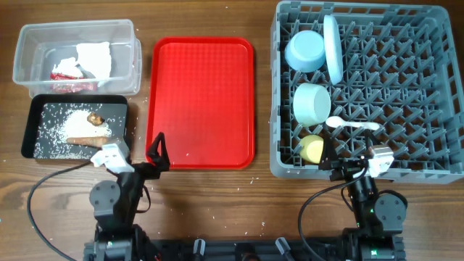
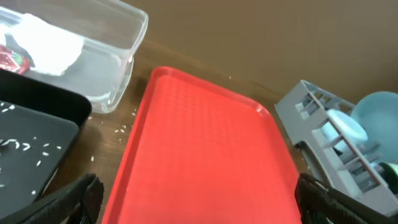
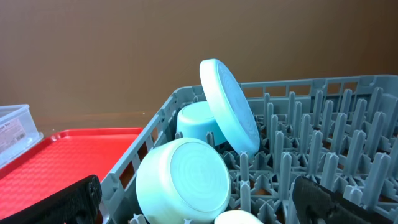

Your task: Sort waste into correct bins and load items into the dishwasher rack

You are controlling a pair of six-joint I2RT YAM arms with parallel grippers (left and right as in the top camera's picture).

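The grey dishwasher rack (image 1: pixel 406 94) holds the white plate (image 1: pixel 333 47) on edge, the pale blue bowl (image 1: pixel 305 51), the white bowl (image 1: pixel 312 103), the yellow cup (image 1: pixel 312 149) and the white spoon (image 1: pixel 353 125). The clear tub (image 1: pixel 29 54) holds the red wrapper (image 1: pixel 69 76) and white napkin (image 1: pixel 96 58). The black tray (image 1: pixel 40 141) holds rice (image 1: pixel 61 129), the sausage piece (image 1: pixel 87 140) and a brown lump (image 1: pixel 95 117). My left gripper (image 1: pixel 156 154) is open and empty by the red tray's near edge. My right gripper (image 1: pixel 335 161) is open and empty at the rack's near edge.
The flat red serving tray (image 1: pixel 203 101) lies between the bins and the rack; it also fills the left wrist view (image 2: pixel 205 155). Loose rice grains (image 1: pixel 217 190) dot the wooden table near the front. Cables (image 1: pixel 43 196) trail from both arm bases.
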